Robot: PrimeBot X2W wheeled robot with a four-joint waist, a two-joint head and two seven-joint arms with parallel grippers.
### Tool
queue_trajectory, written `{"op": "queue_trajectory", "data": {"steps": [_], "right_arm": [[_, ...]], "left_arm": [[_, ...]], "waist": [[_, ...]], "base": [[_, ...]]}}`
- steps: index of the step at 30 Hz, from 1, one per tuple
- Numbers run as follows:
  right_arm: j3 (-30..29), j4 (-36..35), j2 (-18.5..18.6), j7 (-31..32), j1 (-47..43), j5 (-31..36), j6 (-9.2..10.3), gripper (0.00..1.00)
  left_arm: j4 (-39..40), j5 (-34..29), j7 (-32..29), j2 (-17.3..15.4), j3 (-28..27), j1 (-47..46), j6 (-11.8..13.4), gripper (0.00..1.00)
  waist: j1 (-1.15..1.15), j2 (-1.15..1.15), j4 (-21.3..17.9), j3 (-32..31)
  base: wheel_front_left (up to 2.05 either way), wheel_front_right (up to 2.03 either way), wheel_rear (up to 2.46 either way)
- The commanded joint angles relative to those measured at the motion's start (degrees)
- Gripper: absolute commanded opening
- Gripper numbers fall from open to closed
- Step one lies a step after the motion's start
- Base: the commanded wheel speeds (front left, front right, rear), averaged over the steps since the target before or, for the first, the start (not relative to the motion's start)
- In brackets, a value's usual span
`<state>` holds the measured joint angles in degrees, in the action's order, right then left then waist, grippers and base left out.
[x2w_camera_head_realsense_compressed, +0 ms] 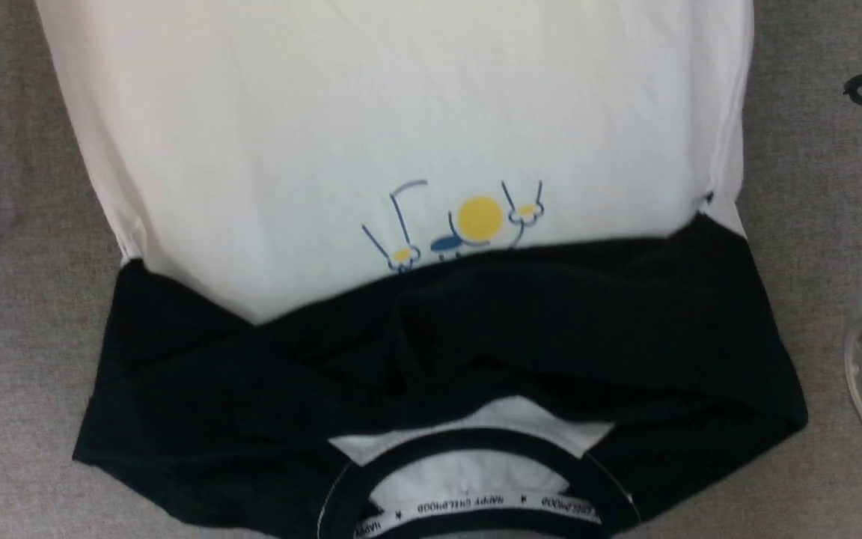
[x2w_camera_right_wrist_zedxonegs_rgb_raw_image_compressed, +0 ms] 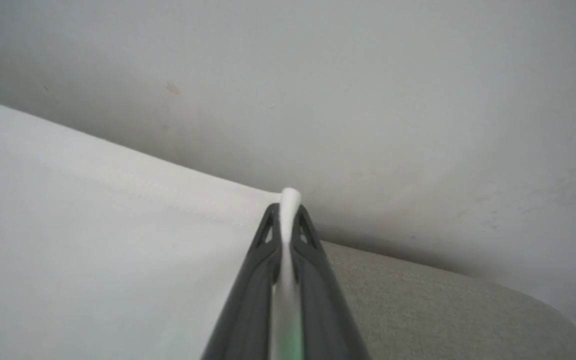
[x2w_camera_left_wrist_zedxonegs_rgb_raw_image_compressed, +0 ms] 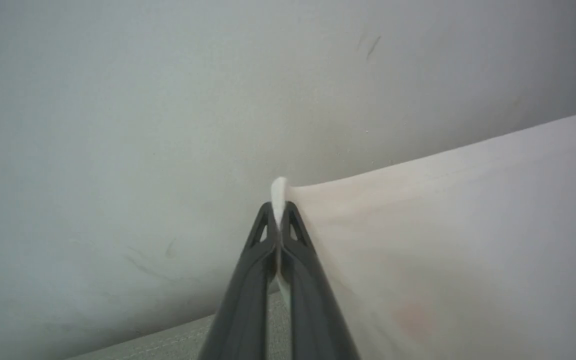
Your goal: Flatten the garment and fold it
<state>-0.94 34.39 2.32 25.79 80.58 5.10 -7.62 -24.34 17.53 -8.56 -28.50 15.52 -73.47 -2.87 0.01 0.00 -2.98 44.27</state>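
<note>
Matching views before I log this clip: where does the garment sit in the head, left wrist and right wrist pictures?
Head view: garment spans the centre, white body up, black shoulders below.
Left wrist view: white cloth at right, edge pinched by the left end effector.
Right wrist view: white cloth at left, edge pinched by the right end effector.
Shared landmark: the grey fabric surface beneath it.

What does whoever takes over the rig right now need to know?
Claws: left claw shut on a white corner of the garment; right claw shut on another white corner.
Position: garment spread on the grey surface, collar nearest the robot, print facing up.
Done: body flattened, black sleeves folded in across the chest.
Left: probably carry the held white end over toward the collar to finish the fold.
</note>
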Motion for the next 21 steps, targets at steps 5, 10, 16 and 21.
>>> {"op": "queue_trajectory", "data": {"steps": [5, 10, 16, 21], "right_arm": [[0.27, 1.11, 0.55, -8.39, 0.41, -2.31, 0.13, 0.00], [3.28, 0.41, 0.58, -14.52, -4.66, -6.07, 0.13, 0.00], [8.88, -5.17, 3.41, -18.95, -16.92, -12.21, 0.13, 0.00], [10.78, -14.65, 8.34, -19.00, -31.42, -17.39, 0.13, 0.00]], "left_arm": [[-2.47, -0.70, 6.69, -0.31, -0.28, -0.81, 0.21, 0.00], [-3.02, 0.76, 12.06, -0.14, 0.10, 4.33, -1.25, 0.00], [2.08, 4.79, 15.45, -0.22, -1.00, 18.02, -1.57, 0.00], [12.16, 7.68, 16.07, -0.59, -0.70, 33.28, -1.35, 0.00]], "waist": [[-0.01, 0.00, 0.00, -2.40], [-0.01, 0.00, 0.17, -7.51], [-0.01, 0.00, 0.35, -16.47], [-0.01, 0.00, 1.75, -23.80]], "base": [[0.00, 0.00, 0.00], [0.00, 0.00, 0.00], [0.00, 0.00, 0.00], [0.00, 0.00, 0.00]]}}
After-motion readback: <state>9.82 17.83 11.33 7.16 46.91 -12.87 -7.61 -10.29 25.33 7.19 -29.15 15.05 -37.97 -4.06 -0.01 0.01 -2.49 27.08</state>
